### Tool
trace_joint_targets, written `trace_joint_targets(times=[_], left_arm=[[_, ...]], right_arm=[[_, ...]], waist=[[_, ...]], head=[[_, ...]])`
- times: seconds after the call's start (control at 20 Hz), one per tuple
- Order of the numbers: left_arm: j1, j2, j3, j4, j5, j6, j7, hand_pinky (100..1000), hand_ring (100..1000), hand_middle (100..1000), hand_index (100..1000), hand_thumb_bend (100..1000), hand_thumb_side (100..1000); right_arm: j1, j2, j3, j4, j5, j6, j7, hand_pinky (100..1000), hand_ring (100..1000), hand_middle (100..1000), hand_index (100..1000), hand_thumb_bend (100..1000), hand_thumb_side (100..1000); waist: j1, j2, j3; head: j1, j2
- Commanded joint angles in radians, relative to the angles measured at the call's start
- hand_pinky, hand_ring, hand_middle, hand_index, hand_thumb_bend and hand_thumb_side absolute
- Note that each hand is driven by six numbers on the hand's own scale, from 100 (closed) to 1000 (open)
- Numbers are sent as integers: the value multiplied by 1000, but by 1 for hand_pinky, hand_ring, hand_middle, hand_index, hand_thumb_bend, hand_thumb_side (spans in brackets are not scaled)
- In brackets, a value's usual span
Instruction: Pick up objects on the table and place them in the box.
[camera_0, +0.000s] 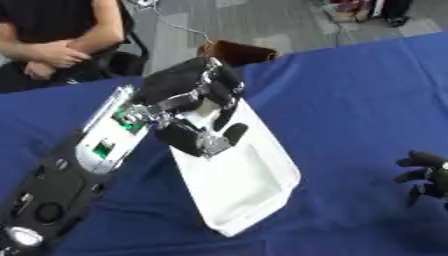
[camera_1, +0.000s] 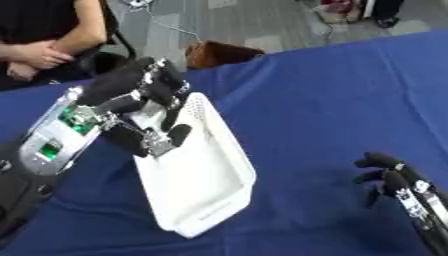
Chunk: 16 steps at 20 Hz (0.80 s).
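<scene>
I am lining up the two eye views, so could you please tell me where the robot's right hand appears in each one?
Left eye view: the right hand sits at the right edge, below mid-height, cut off by the frame, over the blue table.
Right eye view: it shows further in, at lower right, with its metal knuckles visible.
Shared landmark: the white box, which lies left of the hand in both views.

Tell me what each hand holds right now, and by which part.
The left hand hangs over the far end of the white box; whether it holds anything cannot be told. The right hand, low right, holds nothing.
</scene>
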Motion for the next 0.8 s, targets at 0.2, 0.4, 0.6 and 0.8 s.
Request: trace_joint_targets(times=[0.2,0.4,0.6,0.8], left_arm=[[-22,-6,-10,27,-60,-22,33,100,100,100,138,100,397],[-13,-13,-17,45,-76,-31,40,100,100,100,161,100,382],[5,-14,-25,55,-124,-56,10,100,132,342,472,100,585],[25,-20,-23,79,-187,-73,-41,395,450,577,649,100,683]], right_arm=[[-29,8,12,-12,-7,-5,16,418,679,761,902,100,886],[-40,11,14,-11,-9,-7,20,418,679,761,902,100,885],[-41,11,10,-10,-9,-8,19,419,679,761,901,100,885],[-39,9,4,-11,-7,-10,14,419,679,761,901,100,885]], waist=[[-11,-6,-18],[-17,3,-28],[-20,6,-27],[-22,6,-22]], head=[[19,-31],[18,-41],[16,-38],[17,-35]])
